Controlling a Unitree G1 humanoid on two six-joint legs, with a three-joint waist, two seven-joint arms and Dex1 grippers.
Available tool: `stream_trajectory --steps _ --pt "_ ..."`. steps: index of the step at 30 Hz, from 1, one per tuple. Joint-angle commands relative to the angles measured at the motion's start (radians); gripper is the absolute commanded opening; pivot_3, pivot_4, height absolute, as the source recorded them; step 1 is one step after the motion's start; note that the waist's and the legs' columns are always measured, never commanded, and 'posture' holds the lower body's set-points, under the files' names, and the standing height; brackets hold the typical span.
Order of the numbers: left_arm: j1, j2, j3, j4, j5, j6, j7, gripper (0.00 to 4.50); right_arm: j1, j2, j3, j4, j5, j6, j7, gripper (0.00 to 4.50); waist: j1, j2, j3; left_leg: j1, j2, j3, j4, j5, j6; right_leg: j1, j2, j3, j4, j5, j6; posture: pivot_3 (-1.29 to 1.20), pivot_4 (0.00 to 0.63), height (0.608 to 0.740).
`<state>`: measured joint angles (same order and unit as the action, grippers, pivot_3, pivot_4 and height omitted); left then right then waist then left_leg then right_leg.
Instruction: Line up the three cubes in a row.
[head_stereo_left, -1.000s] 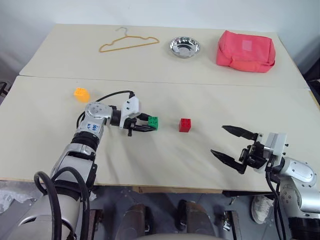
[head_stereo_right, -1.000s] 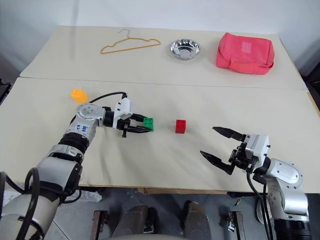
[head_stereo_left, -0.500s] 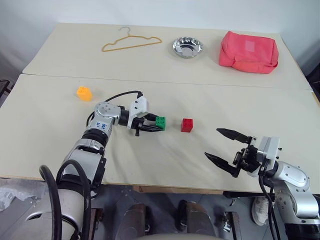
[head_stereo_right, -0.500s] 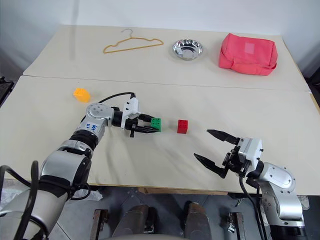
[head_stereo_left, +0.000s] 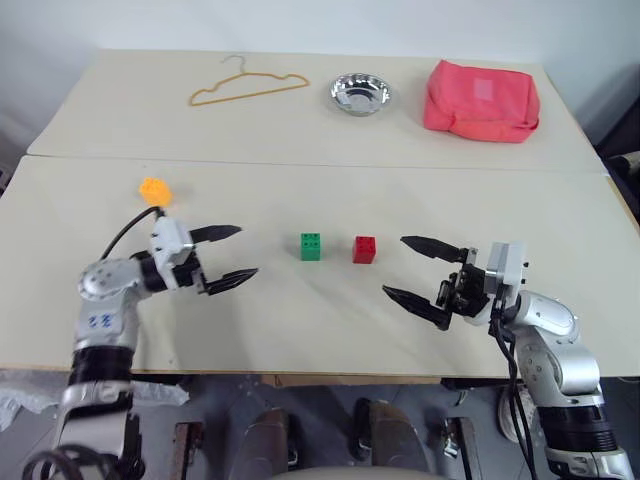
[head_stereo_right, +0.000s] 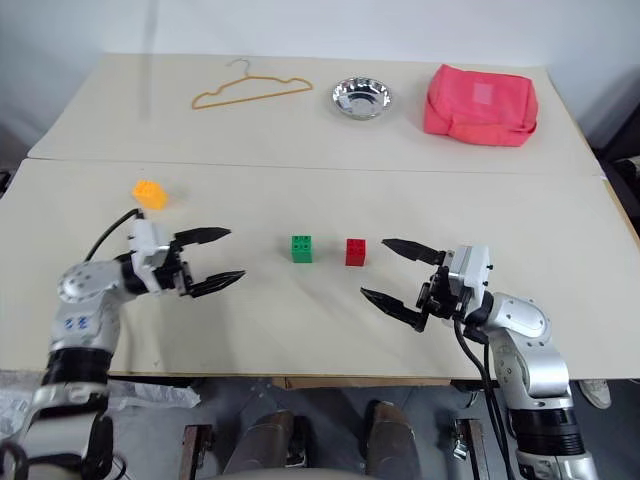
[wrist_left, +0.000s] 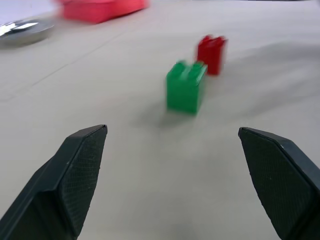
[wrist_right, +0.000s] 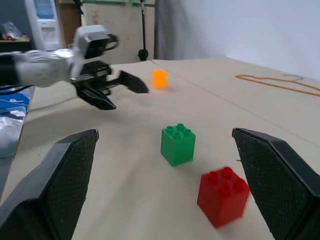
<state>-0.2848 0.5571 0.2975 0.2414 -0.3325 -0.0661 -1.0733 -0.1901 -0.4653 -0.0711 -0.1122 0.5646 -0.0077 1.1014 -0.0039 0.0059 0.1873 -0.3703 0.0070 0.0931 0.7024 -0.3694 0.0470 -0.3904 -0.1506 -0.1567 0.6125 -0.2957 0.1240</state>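
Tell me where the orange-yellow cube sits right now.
In the left eye view the orange-yellow cube sits alone on the near table's left side, just beyond the open left pincer, well left of the green cube and red cube.

The left end effector (wrist_left: 172, 192) has its two black fingers (wrist_left: 75, 170) spread wide apart, with nothing between them. Past them, on the pale desk (wrist_left: 125, 190), the green cube (wrist_left: 185, 88) stands upright, studs on top. The red cube (wrist_left: 211, 53) sits just beyond the green cube, near it but apart. Far beyond the green cube lie a steel bowl (wrist_left: 25, 31) and a red pouch (wrist_left: 102, 7).
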Motion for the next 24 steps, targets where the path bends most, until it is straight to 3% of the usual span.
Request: stream_trajectory --steps 1,4,8,13,18,24 --pt "0.132 -0.033 0.167 -0.139 -0.045 0.019 0.217 4.48 -0.042 0.034 0.01 0.028 -0.022 -0.078 0.016 4.5 0.004 0.0 0.0 0.0 0.0 0.0 0.0 0.0 0.0 0.0 0.0 0.0 0.0 0.0 0.0 0.0 0.15 0.74" --pt "0.337 -0.147 0.365 -0.26 -0.096 0.022 0.435 4.48 -0.095 0.078 0.033 0.06 -0.03 -0.104 0.013 4.5 -0.008 0.0 0.0 0.001 -0.001 0.0 0.0 0.0 0.0 0.001 -0.001 0.001 -0.001 0.0 0.0 0.0 0.15 0.74" --pt "0.495 -0.232 0.423 -0.323 -0.145 0.014 0.496 4.48 -0.112 0.103 0.032 0.073 -0.027 -0.127 0.013 4.5 0.004 -0.001 -0.001 0.001 0.001 0.0 0.0 -0.001 0.0 0.0 0.0 0.0 0.0 0.0 0.0 0.0 0.15 0.74" --pt "0.538 -0.268 0.411 -0.289 -0.154 -0.012 0.532 4.48 -0.111 0.1 0.034 0.083 -0.037 -0.134 0.02 4.5 0.025 -0.002 -0.001 0.002 0.0 0.0 0.002 -0.001 0.0 0.003 -0.001 0.001 -0.001 0.0 0.0 0.0 0.15 0.74" --pt "0.389 -0.194 0.338 -0.293 -0.17 0.097 0.58 4.48 -0.098 0.074 0.027 0.071 -0.043 -0.123 0.02 4.5 0.029 -0.003 -0.002 0.001 0.0 0.0 0.002 -0.001 0.0 0.002 -0.001 0.001 -0.001 0.0 0.0 0.0 0.15 0.74" --pt "-0.067 0.041 0.174 0.066 -0.059 0.246 0.576 4.48 -0.076 0.045 0.036 0.032 -0.045 -0.085 0.007 4.5 0.023 -0.004 -0.003 0.001 -0.001 0.001 0.002 0.0 -0.002 0.0 0.001 0.0 0.001 0.0 0.0 0.0 0.15 0.74"
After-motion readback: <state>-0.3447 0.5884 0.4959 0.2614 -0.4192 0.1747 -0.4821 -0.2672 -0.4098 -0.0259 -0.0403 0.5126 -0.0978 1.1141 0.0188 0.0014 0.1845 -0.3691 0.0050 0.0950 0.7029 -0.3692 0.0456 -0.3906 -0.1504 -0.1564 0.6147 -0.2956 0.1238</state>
